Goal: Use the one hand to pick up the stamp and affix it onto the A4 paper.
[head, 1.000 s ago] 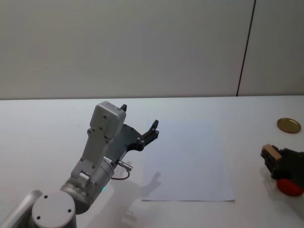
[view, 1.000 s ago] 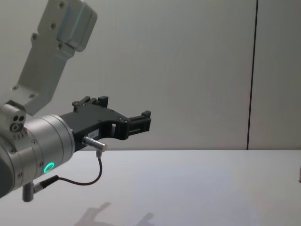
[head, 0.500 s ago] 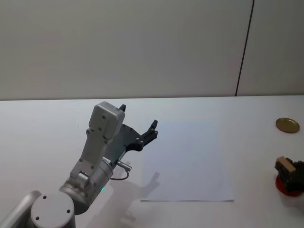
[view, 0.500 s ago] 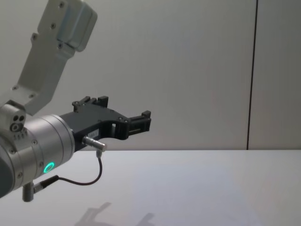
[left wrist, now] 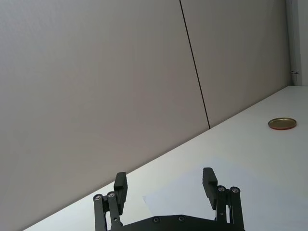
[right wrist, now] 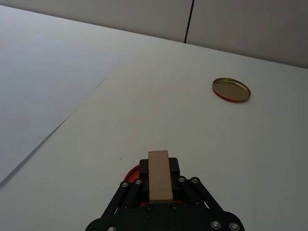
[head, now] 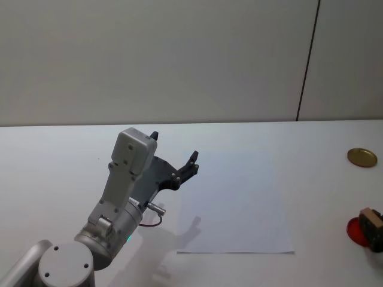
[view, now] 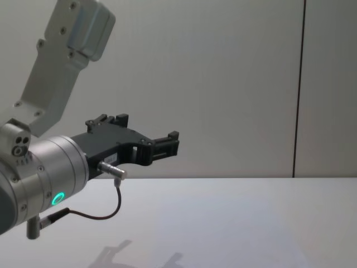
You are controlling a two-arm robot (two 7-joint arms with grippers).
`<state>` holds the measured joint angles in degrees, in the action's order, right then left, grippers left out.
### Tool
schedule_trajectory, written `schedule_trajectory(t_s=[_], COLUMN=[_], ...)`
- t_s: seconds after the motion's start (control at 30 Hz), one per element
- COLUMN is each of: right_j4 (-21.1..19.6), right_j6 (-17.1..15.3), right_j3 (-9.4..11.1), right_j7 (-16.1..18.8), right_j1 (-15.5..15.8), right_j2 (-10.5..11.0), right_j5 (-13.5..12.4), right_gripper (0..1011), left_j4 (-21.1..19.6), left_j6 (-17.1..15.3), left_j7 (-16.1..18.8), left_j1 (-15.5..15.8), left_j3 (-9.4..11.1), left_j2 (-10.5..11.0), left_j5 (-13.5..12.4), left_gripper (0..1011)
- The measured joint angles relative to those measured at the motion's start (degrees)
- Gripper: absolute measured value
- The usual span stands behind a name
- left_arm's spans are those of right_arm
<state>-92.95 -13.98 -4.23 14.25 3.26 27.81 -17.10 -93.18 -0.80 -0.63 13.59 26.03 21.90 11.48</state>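
Two arms: left parked, right at work
table [head: 48, 149]: white, wide, grey wall behind
A4 paper [head: 239, 203]: flat on table, centre, nothing on it; far corner shows in right wrist view [right wrist: 43, 82]
left arm: raised over table just left of the paper, green ring light on in chest view
left gripper [left wrist: 165, 185]: fingers spread wide, nothing between them, held off the table; also head view [head: 173, 156] and chest view [view: 146, 134]
right gripper [right wrist: 159, 185]: far right edge of head view, well right of the paper, clamped narrow on the stamp
red disc [head: 356, 229]: on table right under the right gripper, partly covered by it
gold lid [head: 362, 157]: round, lies flat, beyond the red disc, apart from it; also [right wrist: 231, 89]
stamp [right wrist: 159, 174]: tan block, pinched between right fingers, sticks out past the tips; seen in head view [head: 370, 219], above the red disc
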Motion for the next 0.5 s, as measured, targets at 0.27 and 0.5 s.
schedule_trajectory(t_s=[0.27,0.5], right_j4=[-0.32,-0.56], right_j6=[0.01,0.43], right_j3=[0.46,0.75], right_j7=[-0.38,-0.72], right_j1=[0.96,1.46], right_j2=[0.50,0.67], right_j5=[-0.26,-0.73], right_gripper=[413,635], left_j4=[0.00,0.00], left_j6=[0.00,0.00], left_j7=[0.00,0.00], left_j1=[0.00,0.00], left_j3=[0.00,0.00], left_j2=[0.00,0.00], left_j5=[0.00,0.00], left_gripper=[993,993])
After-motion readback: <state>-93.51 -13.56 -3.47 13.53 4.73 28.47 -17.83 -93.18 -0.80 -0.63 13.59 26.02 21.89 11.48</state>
